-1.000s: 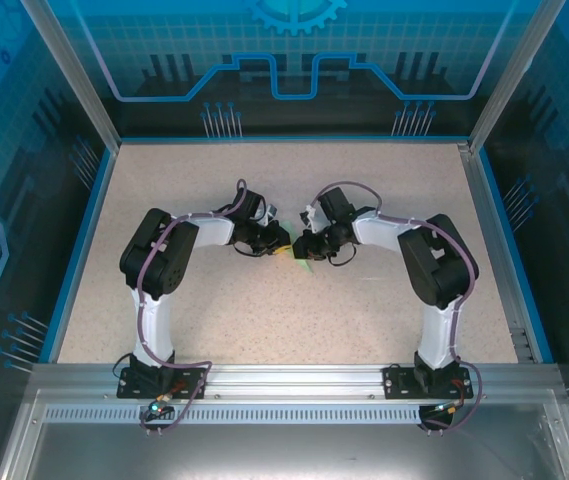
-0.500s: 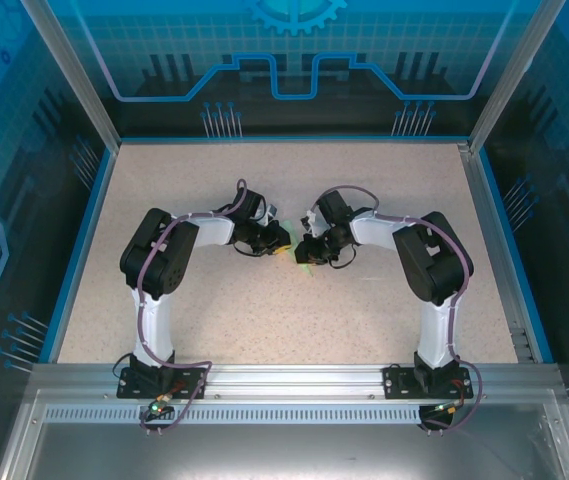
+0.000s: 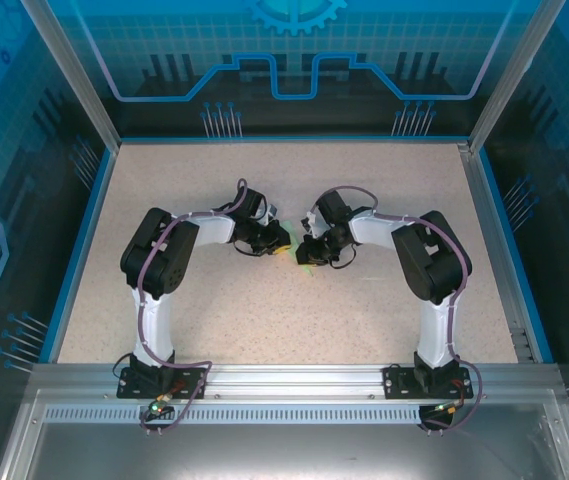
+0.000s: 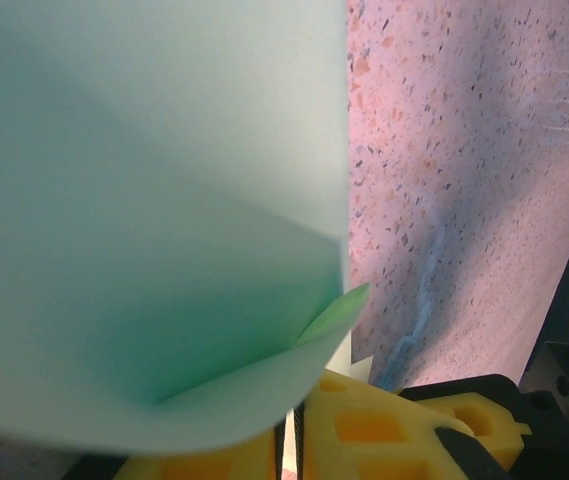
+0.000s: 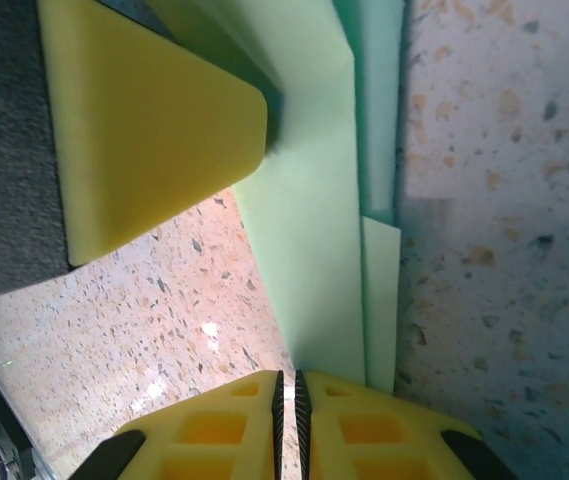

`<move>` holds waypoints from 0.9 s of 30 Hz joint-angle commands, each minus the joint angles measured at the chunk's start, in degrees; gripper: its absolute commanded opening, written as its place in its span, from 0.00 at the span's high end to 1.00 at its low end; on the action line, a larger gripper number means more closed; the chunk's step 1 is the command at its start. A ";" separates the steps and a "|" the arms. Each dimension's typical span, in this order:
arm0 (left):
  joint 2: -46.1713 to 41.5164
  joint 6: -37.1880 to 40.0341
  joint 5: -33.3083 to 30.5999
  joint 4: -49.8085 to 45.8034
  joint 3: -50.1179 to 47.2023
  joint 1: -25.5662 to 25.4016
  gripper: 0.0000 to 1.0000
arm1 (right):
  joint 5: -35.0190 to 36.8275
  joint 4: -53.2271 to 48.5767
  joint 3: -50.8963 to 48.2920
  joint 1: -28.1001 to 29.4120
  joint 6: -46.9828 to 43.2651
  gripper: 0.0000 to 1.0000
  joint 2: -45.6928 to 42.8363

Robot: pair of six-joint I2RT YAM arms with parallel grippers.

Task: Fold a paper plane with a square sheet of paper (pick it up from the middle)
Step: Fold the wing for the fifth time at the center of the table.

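Since one second ago, the right arm's elbow has shifted slightly inward toward the table centre; the left arm holds the same pose.

From the overhead camera, both arms rise from the near edge of the speckled table [image 3: 264, 320] and bend inward. The left gripper [image 3: 280, 240] and the right gripper [image 3: 304, 250] meet tip to tip near the middle of the table. A small sliver of the green sheet of paper [image 3: 303, 264] shows just below the right gripper.

Right wrist camera: the right gripper [image 5: 286, 385] has its two yellow fingers pressed together, with only a thin slit between them. The folded sheet of paper [image 5: 314, 230] runs from these fingertips away from the camera in overlapping layers, pinched at its near end. Farther out, one yellow finger [image 5: 144, 130] of the left gripper touches the sheet's left side. The table [image 5: 504, 200] lies behind.

Left wrist camera: the left gripper [image 4: 292, 425] is also pressed together, clamping the lower edge of the sheet of paper [image 4: 154, 220]. The sheet stands close to the lens with a small folded corner at its right edge.
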 commanded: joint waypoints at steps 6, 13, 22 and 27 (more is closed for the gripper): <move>2.58 1.79 -3.24 -5.49 2.12 -0.06 0.86 | 4.01 -6.27 -2.84 0.36 -1.36 0.86 -2.41; 2.96 1.94 -3.52 -6.25 2.57 -0.06 0.86 | 3.92 -7.64 -2.80 0.29 -1.96 0.87 -3.41; 3.04 1.95 -2.92 -6.16 2.64 -0.06 0.86 | 1.32 -6.26 -1.70 1.65 -2.70 0.85 -5.88; 3.06 2.00 -2.86 -6.31 2.68 -0.06 0.86 | 2.19 -6.80 -1.66 1.74 -2.49 0.86 -3.89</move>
